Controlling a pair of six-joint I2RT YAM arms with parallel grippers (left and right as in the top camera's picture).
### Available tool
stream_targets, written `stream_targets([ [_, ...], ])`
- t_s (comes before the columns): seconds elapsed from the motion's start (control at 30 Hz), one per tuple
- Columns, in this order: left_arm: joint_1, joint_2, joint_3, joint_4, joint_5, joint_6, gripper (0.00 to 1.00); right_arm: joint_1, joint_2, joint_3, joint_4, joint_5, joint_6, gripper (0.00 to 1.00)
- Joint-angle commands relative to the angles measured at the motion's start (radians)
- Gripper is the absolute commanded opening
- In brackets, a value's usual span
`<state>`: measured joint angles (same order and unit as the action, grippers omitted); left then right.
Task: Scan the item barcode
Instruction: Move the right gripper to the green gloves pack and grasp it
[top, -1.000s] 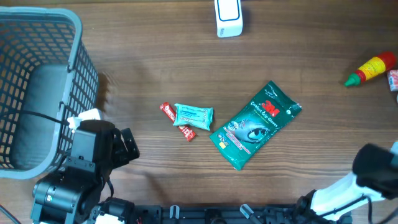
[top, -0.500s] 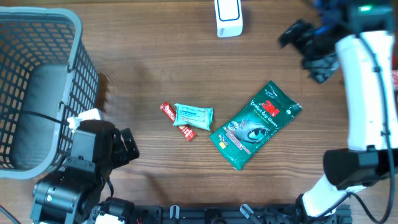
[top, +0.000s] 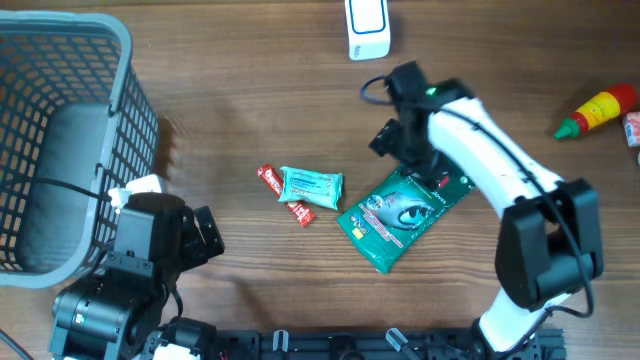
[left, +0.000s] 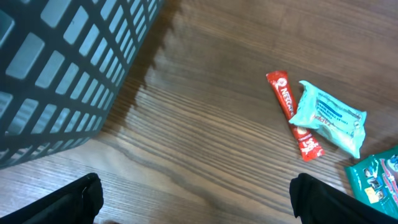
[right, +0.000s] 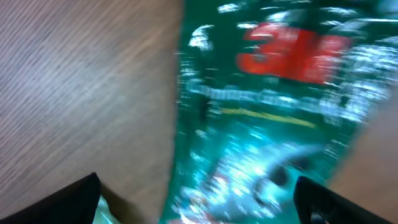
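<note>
pack: green pack (top: 400, 218) flat on the surface (top: 250, 100), long side slanting near-left to far-right | right tool (top: 395, 140): fingers wide apart, holding nothing, over the pack's far end, nearer | left tool (top: 212, 235): apart too, by the basket (top: 125, 55), well away

Table (top: 250, 90): brown wood with darker grain streaks. Basket (top: 140, 95): grey-blue open lattice. Large packet (top: 392, 218): green and teal, red logo, white lettering. Small packet (top: 311, 186): pale teal. Sachet (top: 268, 178): red with white lettering. Scanner (top: 367, 28): white. Bottle (top: 600, 108): red and yellow, green cap.
</note>
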<state>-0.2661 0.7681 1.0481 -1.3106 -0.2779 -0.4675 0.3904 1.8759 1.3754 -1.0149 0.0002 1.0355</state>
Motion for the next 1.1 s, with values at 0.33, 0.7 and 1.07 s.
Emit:
stream_targets([
  [0.33, 0.005, -0.002, 0.001, 0.0, 0.005, 0.015, 1.0, 0.047, 0.115, -0.069, 0.071, 0.082, -0.041, 0.77],
  [0.7, 0.005, -0.002, 0.001, 0.0, 0.005, 0.015, 1.0, 0.047, 0.18, -0.154, 0.143, 0.082, -0.085, 0.05],
  [1.07, 0.005, -0.002, 0.001, 0.0, 0.005, 0.016, 1.0, 0.019, 0.14, -0.045, 0.053, 0.013, -0.292, 0.04],
])
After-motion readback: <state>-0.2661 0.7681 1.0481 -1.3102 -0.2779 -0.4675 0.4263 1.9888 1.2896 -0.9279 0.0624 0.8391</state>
